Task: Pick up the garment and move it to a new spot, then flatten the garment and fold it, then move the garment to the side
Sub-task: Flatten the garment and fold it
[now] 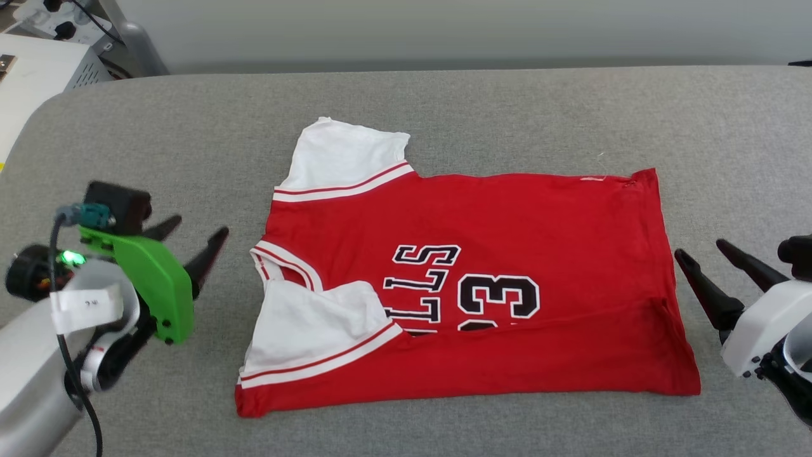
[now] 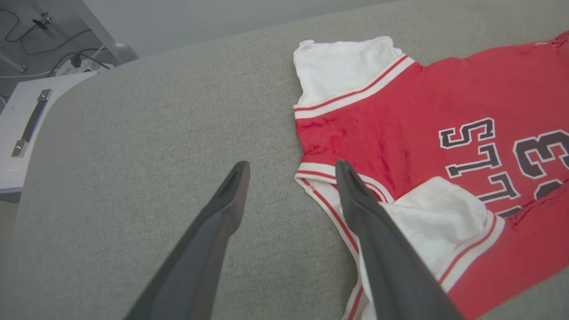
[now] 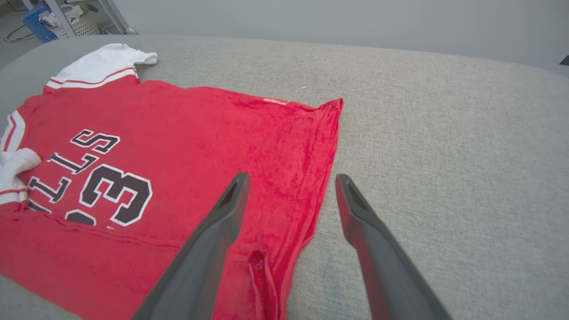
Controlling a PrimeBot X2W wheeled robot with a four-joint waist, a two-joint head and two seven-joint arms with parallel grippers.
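Note:
The garment (image 1: 507, 254) is a red jersey with white sleeves and black lettering, lying sideways on the grey surface with its collar to the left. Its near long edge is folded up over the lower lettering, and the near sleeve lies over the chest. My left gripper (image 1: 195, 231) hovers open just left of the collar, holding nothing. In the left wrist view the left gripper (image 2: 291, 171) has the collar trim (image 2: 320, 180) between its fingertips' line of sight. My right gripper (image 1: 701, 251) is open beside the hem, and in the right wrist view the right gripper (image 3: 291, 182) straddles the hem edge (image 3: 326, 178).
The grey padded table (image 1: 444, 108) extends well beyond the garment (image 3: 200, 146) on all sides. A white cabinet (image 1: 38, 76) with cables stands off the far left corner. A pale wall runs behind the table.

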